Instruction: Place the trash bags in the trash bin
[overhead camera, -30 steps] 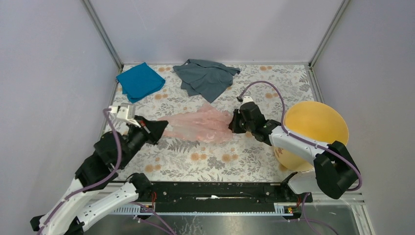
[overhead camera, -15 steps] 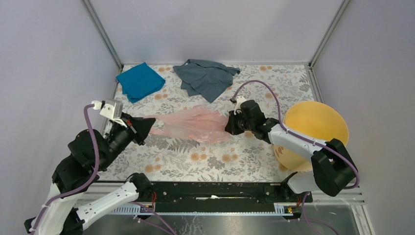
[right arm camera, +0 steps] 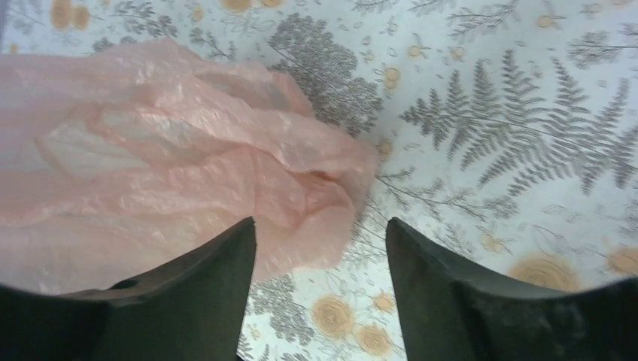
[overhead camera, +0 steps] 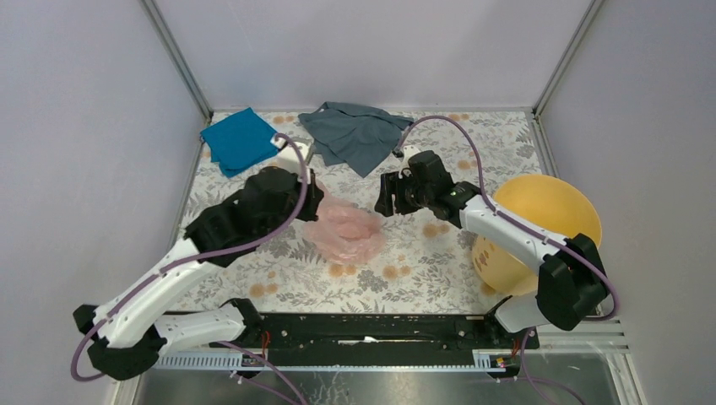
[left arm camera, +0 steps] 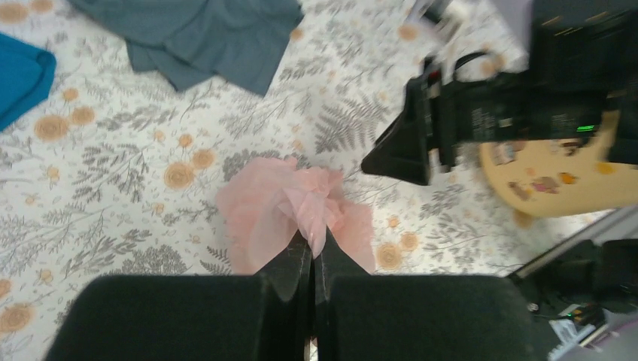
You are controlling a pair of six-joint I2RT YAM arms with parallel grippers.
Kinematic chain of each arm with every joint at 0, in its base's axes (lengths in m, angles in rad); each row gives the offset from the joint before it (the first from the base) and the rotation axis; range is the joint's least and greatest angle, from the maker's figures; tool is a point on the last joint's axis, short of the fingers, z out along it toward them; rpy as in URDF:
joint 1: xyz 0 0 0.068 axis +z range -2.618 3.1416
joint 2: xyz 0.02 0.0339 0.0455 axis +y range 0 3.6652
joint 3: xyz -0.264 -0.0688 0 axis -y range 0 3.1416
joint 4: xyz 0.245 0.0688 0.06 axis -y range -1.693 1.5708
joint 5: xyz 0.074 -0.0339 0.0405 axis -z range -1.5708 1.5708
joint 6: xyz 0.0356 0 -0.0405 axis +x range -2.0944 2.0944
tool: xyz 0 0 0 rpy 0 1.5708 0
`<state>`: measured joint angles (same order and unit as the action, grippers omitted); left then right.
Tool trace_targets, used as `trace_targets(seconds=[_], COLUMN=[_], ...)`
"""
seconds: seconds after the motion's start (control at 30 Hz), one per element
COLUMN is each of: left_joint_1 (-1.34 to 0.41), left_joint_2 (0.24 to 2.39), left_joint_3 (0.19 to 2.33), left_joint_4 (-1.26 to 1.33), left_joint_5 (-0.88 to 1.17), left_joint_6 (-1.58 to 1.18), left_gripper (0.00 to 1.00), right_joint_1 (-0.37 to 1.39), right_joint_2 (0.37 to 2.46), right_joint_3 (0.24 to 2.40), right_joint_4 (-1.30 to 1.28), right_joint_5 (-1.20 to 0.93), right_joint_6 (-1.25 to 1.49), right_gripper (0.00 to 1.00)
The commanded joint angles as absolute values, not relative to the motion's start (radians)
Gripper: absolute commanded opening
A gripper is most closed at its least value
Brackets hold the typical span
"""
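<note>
We have the pink trash bag (overhead camera: 344, 229) bunched up over the floral table (overhead camera: 422, 274), well apart from the yellow trash bin (overhead camera: 545, 221) at the right. Our left gripper (left arm camera: 311, 256) is pinched shut on its gathered film, probably to carry it as one bundle. Our right gripper (right arm camera: 320, 229) gapes beside it, holding nothing.

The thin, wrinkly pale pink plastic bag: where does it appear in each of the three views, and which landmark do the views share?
Top external: the pale pink plastic bag lies bunched near the middle of the fern-and-flower printed table cover.
Left wrist: centre, pinched at the tip of the shut left gripper.
Right wrist: left half, beyond the open right gripper.
Shared landmark: that table cover, in all three.
</note>
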<state>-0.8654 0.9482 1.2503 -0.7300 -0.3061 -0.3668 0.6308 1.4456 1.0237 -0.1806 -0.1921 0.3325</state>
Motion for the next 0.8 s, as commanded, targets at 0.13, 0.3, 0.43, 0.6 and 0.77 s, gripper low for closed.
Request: trace_targets(seconds=[0.13,0.3,0.43,0.6,0.77], left_joint_1=[-0.939,-0.94,-0.939,-1.001,-1.184], left_joint_2=[1.036,1.13,1.171,1.28,1.536], left_joint_3=[1.532,1.744,1.721,1.564,1.555], left_joint_4=[-0.753,-0.913,-0.92,-0.773,-0.694], left_joint_5=[-0.798,-0.908,-0.764,-0.51,-0.477], left_joint_6=[-0.223,-0.102,-0.162,-0.301,-0.358], left_gripper=[0.0,0.0,0.0,0.0,0.0], right_joint_1=[0.635,0.635,0.636,0.635,0.634], right_joint_2=[1.261,1.222,1.223,1.18,1.122], right_joint_3=[0.979,0.935,0.918,0.887,0.864], right_joint_4=[-0.368,-0.333,-0.301,-0.313,-0.364], right_joint_5=[-0.088,-0.084,-0.104,-0.039,0.076], right_joint_6=[0.293,0.307,0.32,0.31,0.297], right_gripper=[0.79,0.8,0.8,0.8,0.81])
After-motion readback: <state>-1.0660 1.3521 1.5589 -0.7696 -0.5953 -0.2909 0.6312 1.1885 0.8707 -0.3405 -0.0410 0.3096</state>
